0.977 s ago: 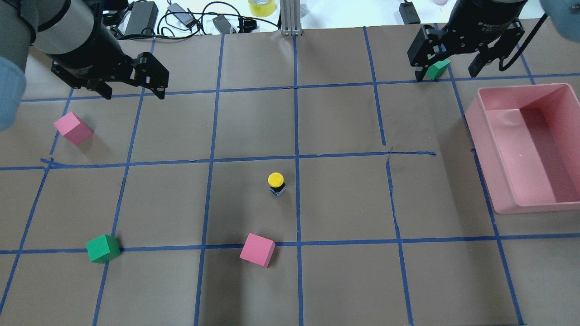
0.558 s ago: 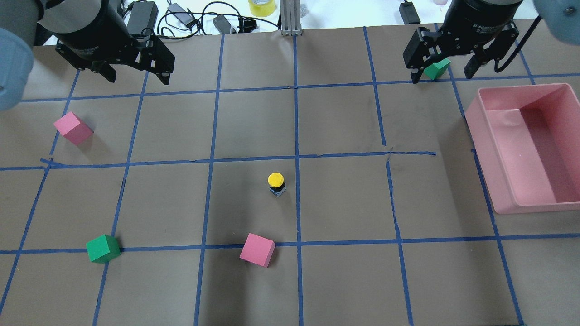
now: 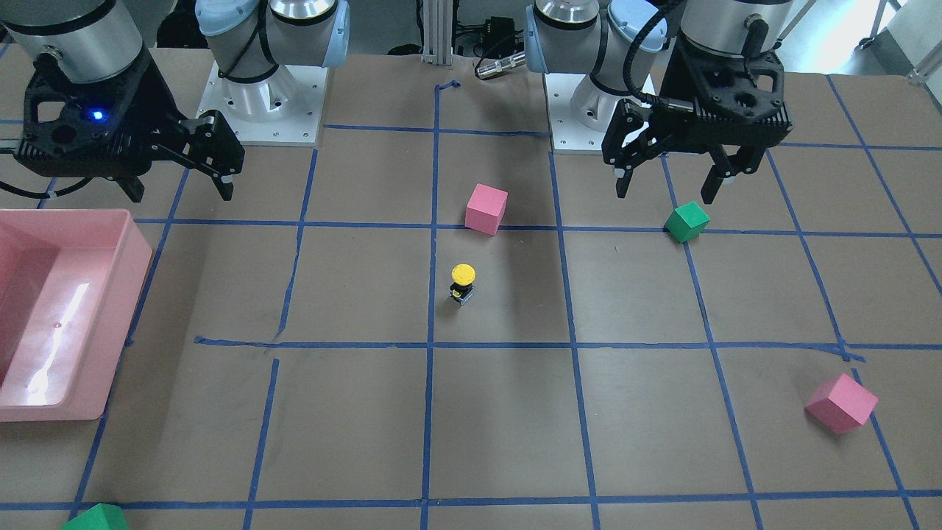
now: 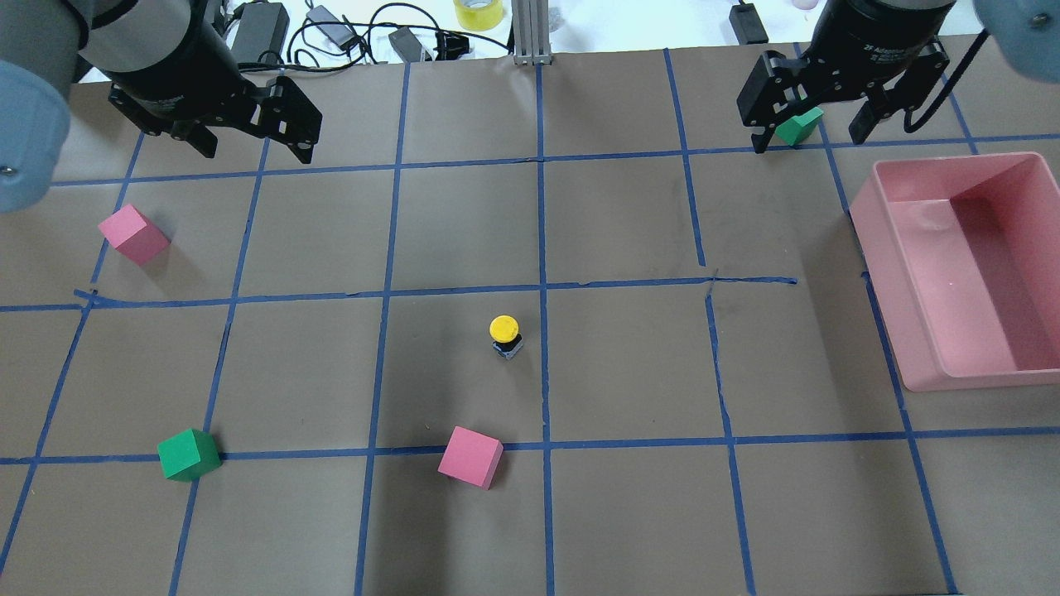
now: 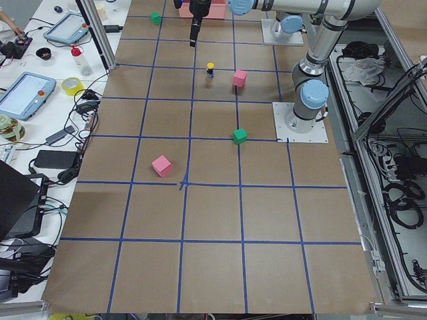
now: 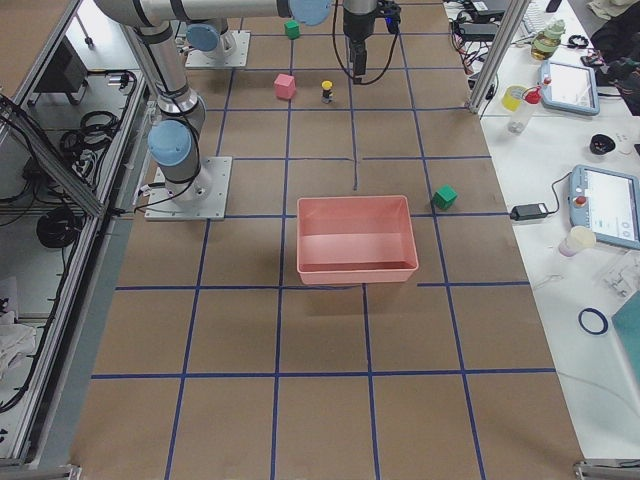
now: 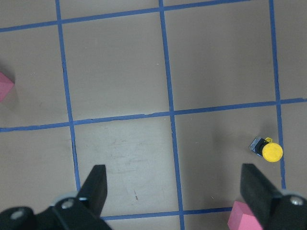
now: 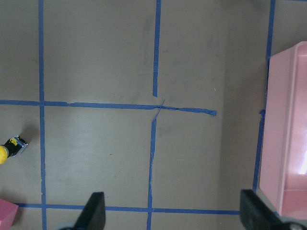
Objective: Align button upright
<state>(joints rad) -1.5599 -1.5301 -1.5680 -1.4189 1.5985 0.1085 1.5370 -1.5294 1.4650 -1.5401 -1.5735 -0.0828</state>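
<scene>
Spread wide, gripping nothing: left claw (image 4: 255, 151), aloft at 10 o'clock from button (image 4: 504, 334). Standing cap-up at mid-worktop (image 4: 621, 372), touching nothing. Likewise spread and empty: right claw (image 4: 807, 141), at 2 o'clock. Overhead, green cube (image 4: 799, 126) half hidden behind it; front-on, well apart.

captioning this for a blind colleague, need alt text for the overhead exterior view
A yellow-capped button stands upright, untouched, in the middle of a brown, blue-gridded table. The open left pincer and open right pincer hover at the far edge; a pink bin sits right.
</scene>
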